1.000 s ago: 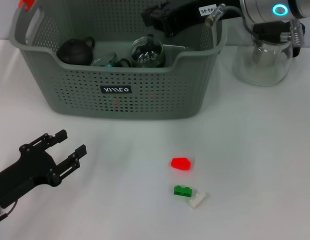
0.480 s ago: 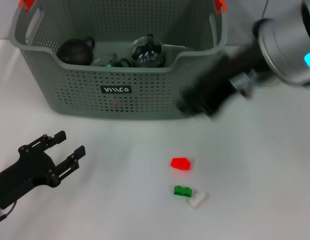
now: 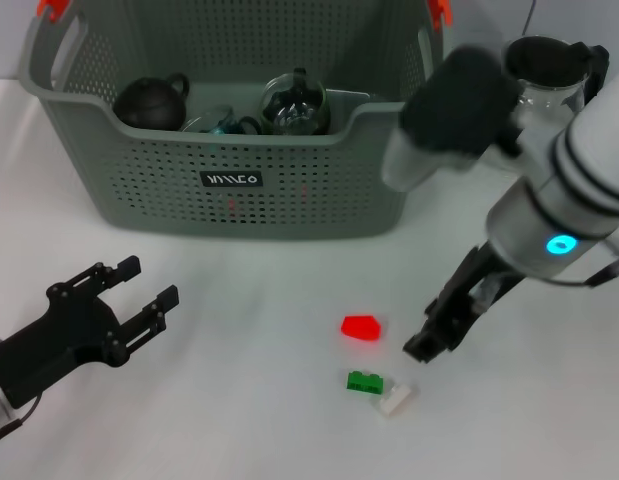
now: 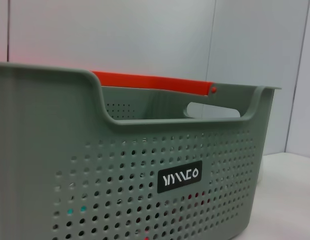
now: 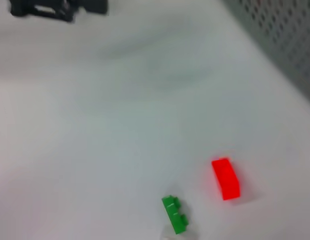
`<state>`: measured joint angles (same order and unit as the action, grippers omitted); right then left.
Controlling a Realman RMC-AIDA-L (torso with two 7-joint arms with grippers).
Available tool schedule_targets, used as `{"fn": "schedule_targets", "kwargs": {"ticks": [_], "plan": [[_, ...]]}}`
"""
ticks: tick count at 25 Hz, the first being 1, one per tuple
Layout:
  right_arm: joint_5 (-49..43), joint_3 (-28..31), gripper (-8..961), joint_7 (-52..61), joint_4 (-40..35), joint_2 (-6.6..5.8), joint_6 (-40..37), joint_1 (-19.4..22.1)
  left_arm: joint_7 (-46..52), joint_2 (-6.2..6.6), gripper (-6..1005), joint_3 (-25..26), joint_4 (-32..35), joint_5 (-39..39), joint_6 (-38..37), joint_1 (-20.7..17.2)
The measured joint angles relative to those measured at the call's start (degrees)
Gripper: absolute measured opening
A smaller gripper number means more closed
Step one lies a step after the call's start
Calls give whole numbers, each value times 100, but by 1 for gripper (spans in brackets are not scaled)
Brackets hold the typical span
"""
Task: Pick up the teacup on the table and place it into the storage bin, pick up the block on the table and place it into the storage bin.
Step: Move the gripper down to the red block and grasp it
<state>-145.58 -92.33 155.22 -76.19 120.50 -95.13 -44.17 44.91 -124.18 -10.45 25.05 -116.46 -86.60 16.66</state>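
The grey-green storage bin (image 3: 289, 190) stands at the back of the table, and its labelled wall fills the left wrist view (image 4: 144, 200). A red block (image 3: 361, 327) lies on the table in front of it, with a green block (image 3: 365, 381) and a white block (image 3: 394, 400) just nearer. The right wrist view shows the red block (image 5: 226, 178) and green block (image 5: 174, 214) too. My right gripper (image 3: 429, 345) hangs low just right of the red block. My left gripper (image 3: 141, 284) stands open and empty at the front left. No teacup shows on the table.
Inside the bin lie a black teapot (image 3: 149, 102), a glass pot (image 3: 295, 105) and a small glassy item (image 3: 217, 122) between them. A glass jug (image 3: 549, 65) stands right of the bin, behind my right arm.
My right arm has swung from above the bin's back right corner down to the table, ending just right of the blocks. The left gripper has barely shifted.
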Motion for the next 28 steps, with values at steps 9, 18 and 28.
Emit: {"fn": "schedule_targets", "kwargs": {"ticks": [9, 18, 28], "plan": [[13, -738, 527, -655, 798, 4, 1425, -121, 0, -1, 629, -1, 0, 0, 4, -27], [180, -933, 523, -1194, 1427, 24, 1996, -286, 0, -1, 629, 0, 1, 0, 4, -43], [672, -962, 477, -1390, 2388, 36, 2476, -710, 0, -1, 629, -1, 0, 0, 3, -35]]}}
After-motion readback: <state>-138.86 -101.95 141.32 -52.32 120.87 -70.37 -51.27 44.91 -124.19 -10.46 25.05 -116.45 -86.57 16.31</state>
